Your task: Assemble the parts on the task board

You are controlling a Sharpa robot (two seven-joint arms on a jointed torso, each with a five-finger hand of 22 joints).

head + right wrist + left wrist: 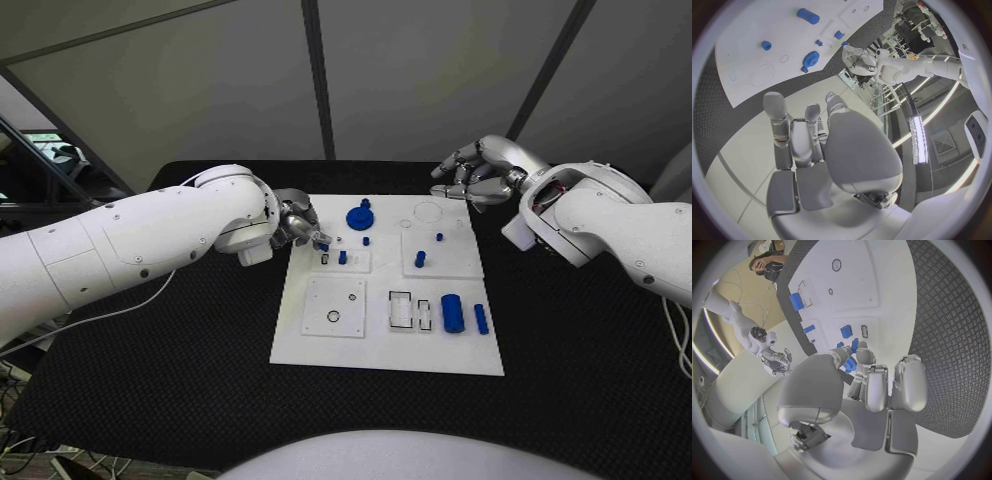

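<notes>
Table: black table (pixel 577 360) with a textured mat, the white task board (pixel 389 340) in its middle.
Parts: blue parts stand on the board — a round gear-like part (pixel 361 217) at the far edge, a large cylinder (pixel 451 313) near the front right.
Left hand: the left hand (pixel 300 226) is at the board's far left corner, fingertips pinching a small blue part (pixel 850 364).
Right hand: the right hand (pixel 483 172) hovers beyond the board's far right corner, fingers loosely curled, grasping nothing.

A black surface (pixel 577 340) with a fine textured mat carries the things; the white task board (pixel 389 345) lies flat at its middle, directly on it; bare mat shows on every side of the board; a thin white cable (pixel 108 312) trails across the mat beside the board.
</notes>
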